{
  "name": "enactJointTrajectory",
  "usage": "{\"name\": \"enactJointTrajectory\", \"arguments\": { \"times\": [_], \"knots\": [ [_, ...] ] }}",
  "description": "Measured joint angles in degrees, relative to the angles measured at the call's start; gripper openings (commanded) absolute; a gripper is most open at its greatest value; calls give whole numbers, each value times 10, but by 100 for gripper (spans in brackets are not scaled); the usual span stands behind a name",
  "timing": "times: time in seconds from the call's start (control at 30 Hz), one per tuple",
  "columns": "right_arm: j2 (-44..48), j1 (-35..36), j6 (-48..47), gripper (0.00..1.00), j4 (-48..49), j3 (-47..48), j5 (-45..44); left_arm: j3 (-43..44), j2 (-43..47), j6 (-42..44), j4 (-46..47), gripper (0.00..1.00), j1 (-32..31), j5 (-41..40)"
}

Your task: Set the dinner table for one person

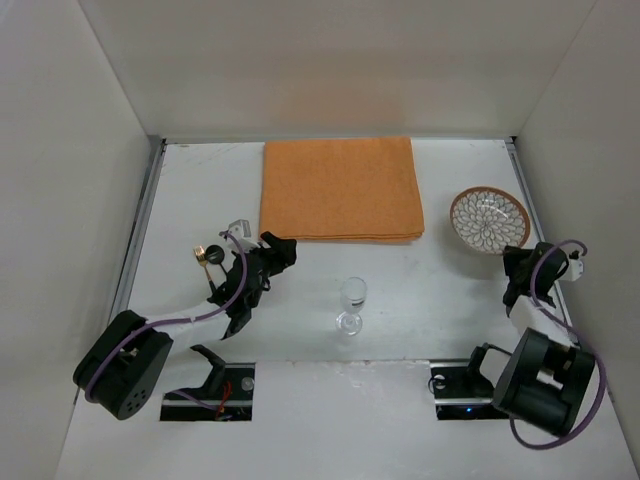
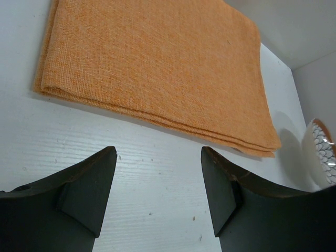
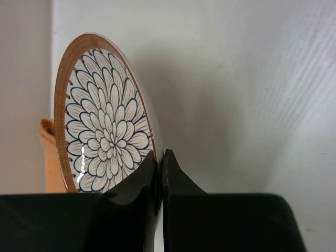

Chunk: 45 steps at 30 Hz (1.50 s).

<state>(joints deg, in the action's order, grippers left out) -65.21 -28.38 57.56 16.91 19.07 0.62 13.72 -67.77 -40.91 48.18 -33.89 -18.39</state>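
You look to be at the bowl step: your right gripper (image 3: 159, 155) has its fingers pressed nearly together on the near rim of the bowl (image 3: 105, 126), which is held tilted in the air over the right side of the table (image 1: 440, 310), well apart from the cloth (image 1: 338, 188). The table itself is the white surface under everything, with rails on its left and right edges. Your left gripper (image 2: 157, 152) has its fingers wide apart and holds nothing, over bare table just short of the cloth's near edge. The glass (image 1: 351, 300) stands between the arms, near the middle. The next move, I'd judge, is to set the bowl down at the right side of the table and let go of it (a rim pinch is a thin hold, so go slowly).
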Motion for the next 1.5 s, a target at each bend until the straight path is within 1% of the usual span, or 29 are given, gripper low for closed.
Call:
{"name": "enactJointTrajectory", "arguments": {
  "times": [0.1, 0.17, 0.23, 0.3, 0.37, 0.5, 0.6, 0.67, 0.77, 0.93, 1.03, 1.2, 1.27, 1.3, 1.37, 1.43, 1.5],
  "knots": [
    [68, 10, 1, 0, -7, 4, 5, 0, 0, 0, 0, 63, 2, 0],
    [89, 28, 1, 0, -12, 21, 5, -1, 0, 0, 0, 63, 2, 0],
    [88, 62, 0, 0, -15, 45, 4, -1, 0, 0, 0, 63, 3, 0],
    [68, 118, 0, 0, -16, 77, -1, -2, 0, 0, 0, 63, 5, 0],
    [28, 186, -3, 0, -15, 117, -3, -3, 0, 0, 0, 63, 8, 0],
    [-97, 326, -19, 0, -12, 226, -3, -10, 7, -1, 0, 63, 18, 0],
    [-203, 404, -30, 0, -13, 317, -5, -11, 14, -2, -2, 63, 28, 0],
    [-267, 438, -34, 0, -13, 369, -5, -11, 16, -4, -4, 63, 34, -1],
    [-349, 467, -36, 0, -19, 436, -11, -11, 16, -5, -7, 63, 39, -1],
    [-459, 487, -48, 0, -54, 538, -40, -12, 21, -5, -10, 63, 40, -1],
    [-492, 491, -52, 0, -73, 566, -54, -13, 21, -5, -11, 63, 40, -1],
    [-520, 491, -53, 0, -101, 591, -62, -13, 21, -5, -11, 63, 40, -1],
    [-526, 491, -51, 3, -101, 591, -62, -13, 21, -5, -11, 63, 40, -1],
    [-529, 491, -51, 7, -101, 591, -62, -13, 21, -5, -11, 63, 40, -1],
    [-535, 492, -49, 23, -101, 591, -62, -13, 21, -5, -11, 63, 40, -1],
    [-538, 492, -37, 43, -96, 591, -61, -13, 21, -6, -11, 63, 40, -1],
    [-537, 493, -37, 56, -85, 591, -62, -13, 21, -5, -11, 63, 40, -1]
  ]
}}
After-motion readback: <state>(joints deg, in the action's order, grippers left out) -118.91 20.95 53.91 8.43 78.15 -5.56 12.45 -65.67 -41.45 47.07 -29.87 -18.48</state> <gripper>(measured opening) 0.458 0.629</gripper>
